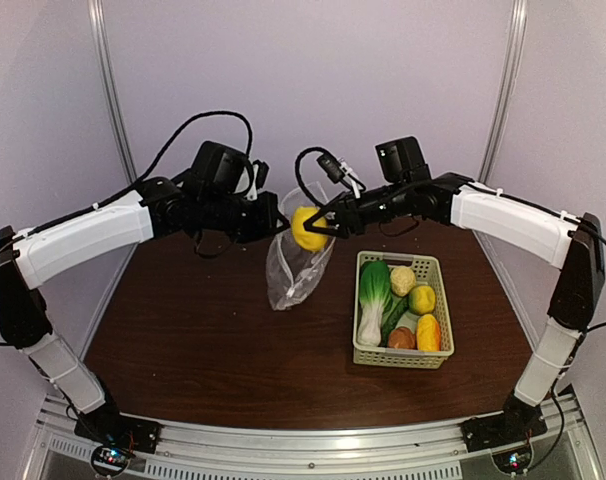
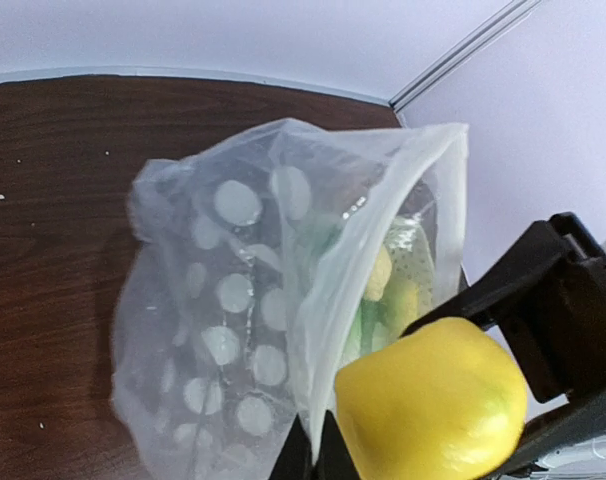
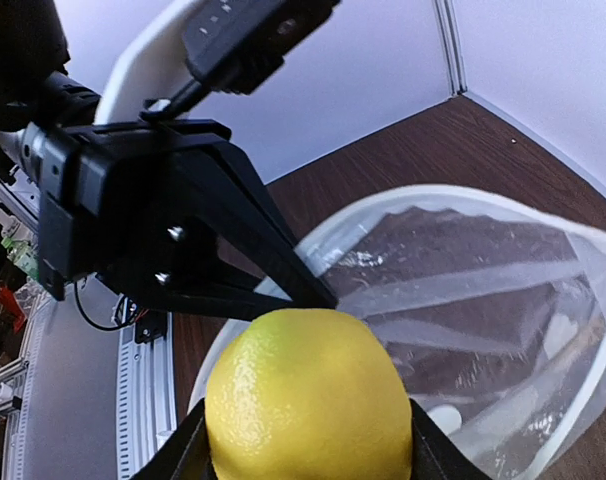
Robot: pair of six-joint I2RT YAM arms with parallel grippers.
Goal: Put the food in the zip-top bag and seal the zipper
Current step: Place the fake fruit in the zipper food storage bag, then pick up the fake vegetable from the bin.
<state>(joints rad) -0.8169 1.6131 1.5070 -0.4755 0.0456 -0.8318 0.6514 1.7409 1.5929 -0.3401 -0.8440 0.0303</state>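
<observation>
1. Above the table (image 1: pixel 203 330), my right gripper (image 1: pixel 311 228) clamped a lemon (image 3: pixel 308 400) at the bag (image 1: pixel 293 270) mouth.
2. My left gripper (image 2: pixel 310 452), shut, pinched the bag's rim.
3. Other food (image 1: pixel 375 290) sat in the basket (image 1: pixel 403 358).

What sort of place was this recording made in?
Probably a robotics test booth, not a kitchen: a dark brown wood-grain table boxed in by pale lilac wall panels, two white-and-black robot arms bolted along its near edge, and toy fruit and vegetables in a pale green lattice plastic basket.
</observation>
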